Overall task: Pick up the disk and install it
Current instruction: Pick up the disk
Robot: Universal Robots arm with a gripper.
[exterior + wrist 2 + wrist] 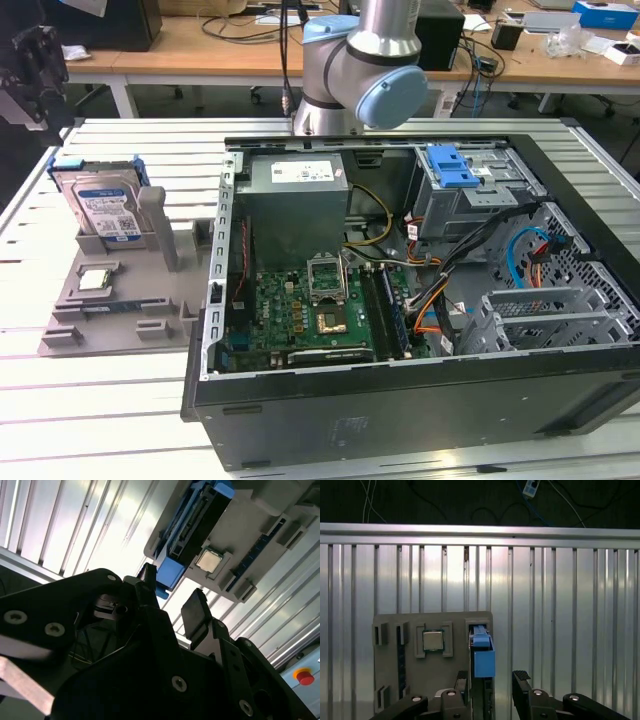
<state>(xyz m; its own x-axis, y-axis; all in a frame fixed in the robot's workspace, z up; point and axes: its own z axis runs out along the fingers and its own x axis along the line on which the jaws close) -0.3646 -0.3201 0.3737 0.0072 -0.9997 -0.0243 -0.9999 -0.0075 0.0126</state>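
The disk [105,210] stands upright on its edge in a slot of the grey holder [120,310], at the exterior view's left, silver with a blue-and-white label and a blue carrier frame. High above it, near that view's top left corner, hangs my gripper [38,72]. In both wrist views I look down on the disk edge-on, with the blue carrier [483,656] [171,573] showing. My gripper [492,681] [171,597] is open and apart from the disk, with one dark finger on each side of the disk's line.
A small square processor chip [97,279] [433,640] lies in the grey holder beside the disk. The open computer case [215,300] stands at the exterior view's right, with a drive cage and blue latch [455,165] at its back. The table is slatted aluminium [560,610].
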